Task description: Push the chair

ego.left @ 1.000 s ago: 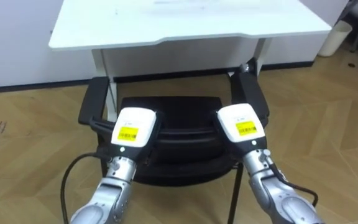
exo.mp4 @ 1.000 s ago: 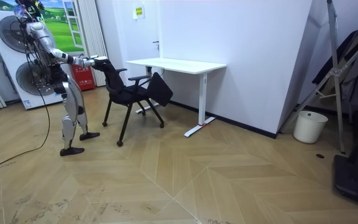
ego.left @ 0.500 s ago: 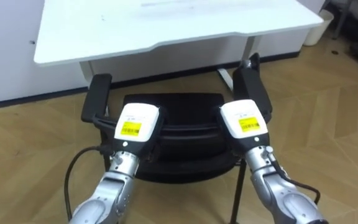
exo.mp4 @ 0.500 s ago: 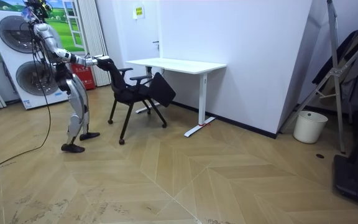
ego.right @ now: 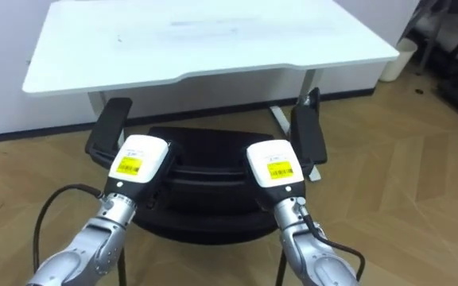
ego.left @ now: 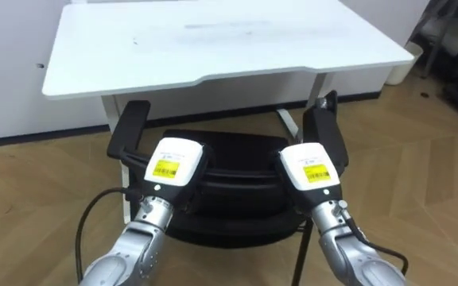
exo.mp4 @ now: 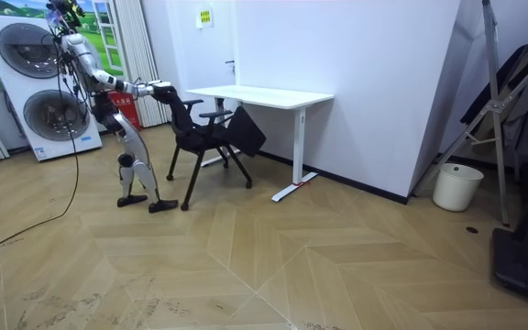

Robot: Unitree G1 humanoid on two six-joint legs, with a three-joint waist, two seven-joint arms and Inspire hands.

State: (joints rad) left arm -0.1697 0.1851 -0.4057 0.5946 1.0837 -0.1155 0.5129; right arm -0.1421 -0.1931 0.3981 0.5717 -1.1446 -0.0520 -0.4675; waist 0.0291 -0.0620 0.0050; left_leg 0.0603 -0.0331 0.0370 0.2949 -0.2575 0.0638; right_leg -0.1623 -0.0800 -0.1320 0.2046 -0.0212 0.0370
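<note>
Left hand (ego.left: 169, 163): nearest, on the left part of the chair's backrest top; its back faces the camera, and whether it grips or only presses cannot be told.
Right hand (ego.left: 312, 167): on the right part of the same top edge, level with the left hand, well apart from it; its hold cannot be told either.
Chair (ego.left: 233, 155): black, straight ahead of the robot, backrest toward it and seat pointing at the counter.
Armrests: left armrest (ego.left: 130, 131) and right armrest (ego.left: 323, 131) run away from the hands; their far ends come up to the counter's near edge.
Counter (ego.left: 213, 44): white, bare on top, broad enough to span both armrests – its near edge has a shallow step about midway along.
Counter leg (exo.mp4: 298, 147): a white post on a flat foot at the far end, in the room view.
Floor (ego.left: 428, 167): wood parquet, open to the right of the chair and wide open across the room view's foreground.
Waste bin (exo.mp4: 455, 186): pale, by the wall, well off to the room view's right.
Robot's stance: behind the chair on the room view's left, legs apart in a stride, arms stretched forward to the backrest.
Washing machines (exo.mp4: 35, 82): stacked behind the robot – against the back wall.
</note>
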